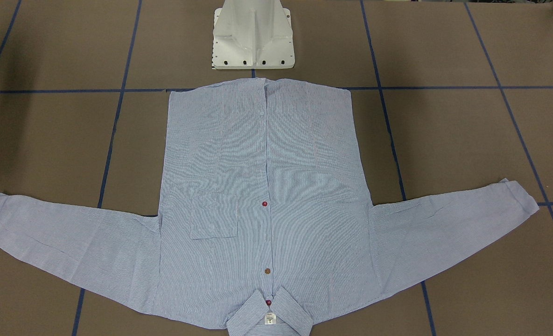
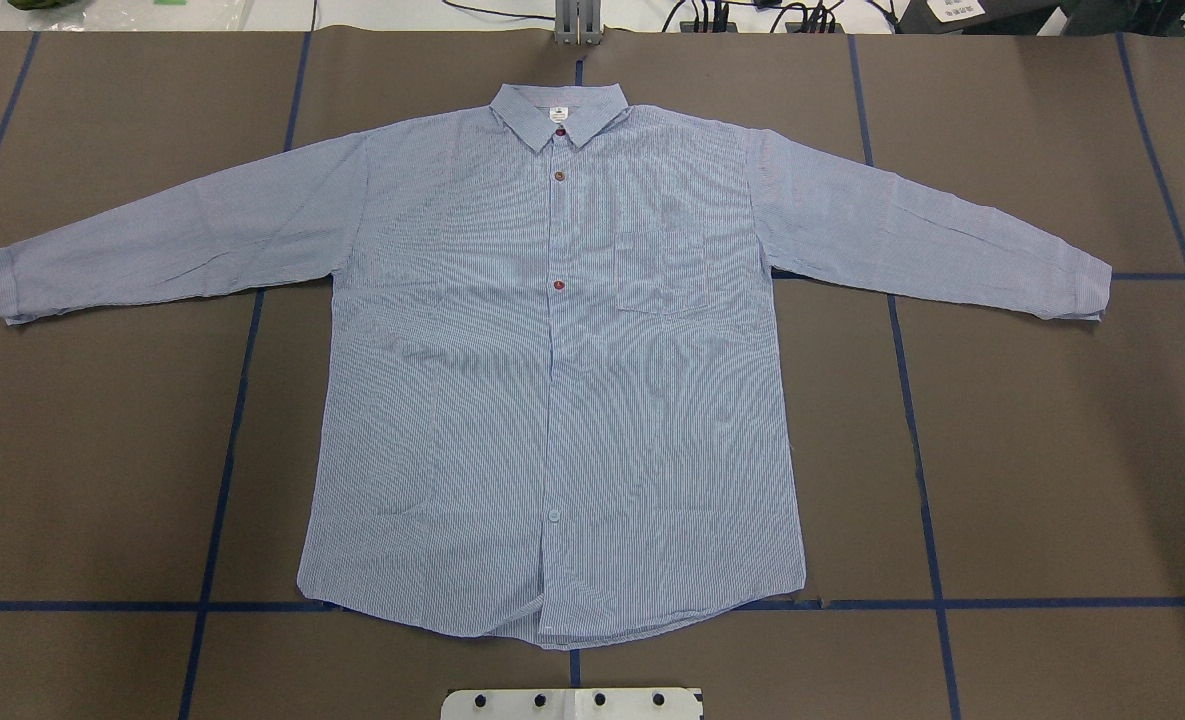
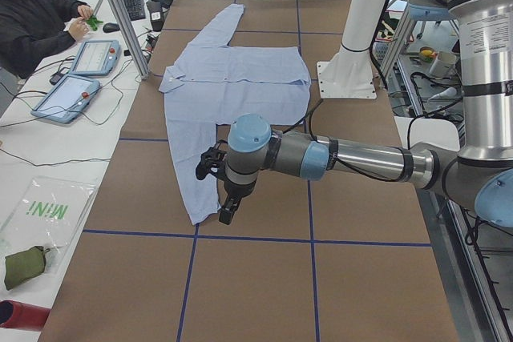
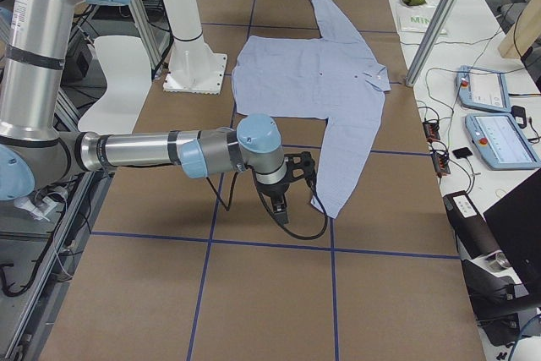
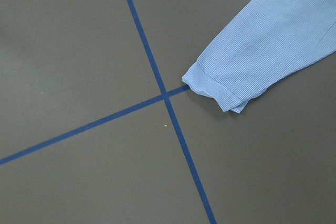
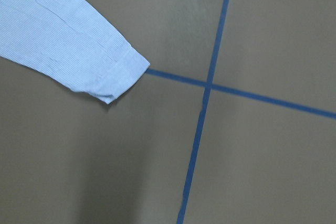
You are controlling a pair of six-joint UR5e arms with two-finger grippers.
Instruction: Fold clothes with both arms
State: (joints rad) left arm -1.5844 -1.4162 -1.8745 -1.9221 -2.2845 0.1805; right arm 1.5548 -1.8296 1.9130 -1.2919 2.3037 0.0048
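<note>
Brown desk (image 2: 1052,450), gridded with blue tape lines (image 2: 920,470). White pedestal base (image 1: 253,42) set on a tape line at the robot-side edge. Pale speck (image 5: 165,125) just beside a crossing. On the white side desk (image 3: 24,130): far pendant (image 3: 94,57), near pendant (image 3: 66,98), keyboard (image 3: 133,3), clear green-printed bag (image 3: 44,214), green pouch (image 3: 24,266). Seated person (image 3: 32,18), dark sleeves, at its far end.
</note>
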